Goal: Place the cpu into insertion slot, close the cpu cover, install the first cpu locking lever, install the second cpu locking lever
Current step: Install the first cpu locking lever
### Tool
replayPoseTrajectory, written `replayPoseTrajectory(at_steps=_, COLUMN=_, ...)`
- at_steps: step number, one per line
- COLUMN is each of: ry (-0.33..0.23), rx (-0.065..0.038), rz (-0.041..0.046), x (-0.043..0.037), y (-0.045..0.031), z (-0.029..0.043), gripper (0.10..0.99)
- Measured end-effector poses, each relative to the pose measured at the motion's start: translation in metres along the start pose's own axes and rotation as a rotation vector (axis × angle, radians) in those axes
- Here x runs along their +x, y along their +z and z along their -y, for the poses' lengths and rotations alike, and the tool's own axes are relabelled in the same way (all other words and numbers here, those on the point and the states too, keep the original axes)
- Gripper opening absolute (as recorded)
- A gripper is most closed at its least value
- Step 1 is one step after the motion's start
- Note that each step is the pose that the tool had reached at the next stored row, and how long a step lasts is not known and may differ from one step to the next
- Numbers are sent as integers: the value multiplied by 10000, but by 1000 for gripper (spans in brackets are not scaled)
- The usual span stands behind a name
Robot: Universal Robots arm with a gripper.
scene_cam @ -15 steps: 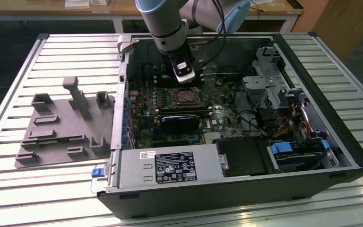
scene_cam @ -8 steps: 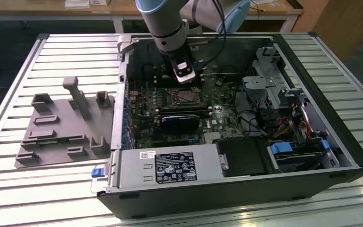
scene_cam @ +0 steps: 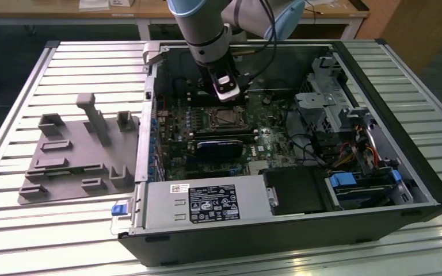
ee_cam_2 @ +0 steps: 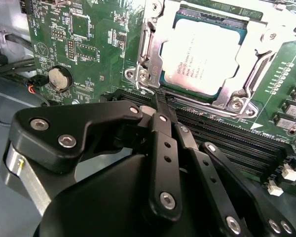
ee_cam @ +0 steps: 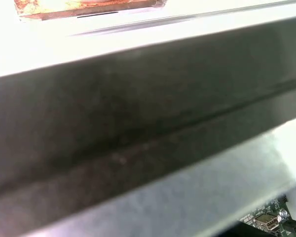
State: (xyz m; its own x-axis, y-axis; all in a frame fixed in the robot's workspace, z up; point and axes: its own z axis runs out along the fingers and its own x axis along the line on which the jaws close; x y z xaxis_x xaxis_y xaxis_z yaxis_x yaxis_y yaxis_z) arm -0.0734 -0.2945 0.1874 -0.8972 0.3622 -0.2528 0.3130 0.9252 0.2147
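We find the gripper (ee_cam_2: pixel 160 101) lowered inside the open computer case (scene_cam: pixel 405 190), its two black fingers (ee_cam_2: pixel 163 148) brought together to a narrow tip with no gap visible between them in the second wrist view. Nothing is held between them. The tip stands at the corner of the socket assembly, touching or just short of the thin metal lever (ee_cam_2: pixel 149 59) that runs along one side of the frame; we cannot tell which.

The cpu (ee_cam_2: pixel 204 54) lies flat in the insertion slot (scene_cam: pixel 225 118), its silvery top showing through the window of the cpu cover (ee_cam_2: pixel 259 64), which lies down over the chip's edges. We judge the first two steps complete and the work now at the locking levers.

The governing relation: in the second wrist view the socket lies directly beyond the fingertip, away from the camera, and the nearest lever's long axis runs onward from the tip along the frame's side, roughly in line with the fingers. The dark memory slots (ee_cam_2: pixel 237 143) lie immediately beside the tip, between the gripper body and the socket.

In the exterior view the arm (scene_cam: pixel 205 34) descends from the far side of the case onto the green motherboard (scene_cam: pixel 278 138). A grey fixture tray (scene_cam: pixel 67 167) sits on the slatted table (scene_cam: pixel 21 86), well apart on the exterior view's left.
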Motion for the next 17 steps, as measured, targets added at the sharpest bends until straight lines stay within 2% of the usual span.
replayPoseTrajectory(at_steps=5, ry=0, rx=-2, rz=-1, x=0, y=0, z=0, gripper=102)
replayPoseTrajectory(at_steps=11, ry=50, rx=-144, rz=-51, x=0, y=-1, z=0, gripper=102)
replayPoseTrajectory(at_steps=14, ry=52, rx=-155, rz=-51, x=-2, y=-5, z=-2, gripper=102)
replayPoseTrajectory(at_steps=17, ry=51, rx=-153, rz=-51, x=-13, y=-44, z=-11, gripper=102)
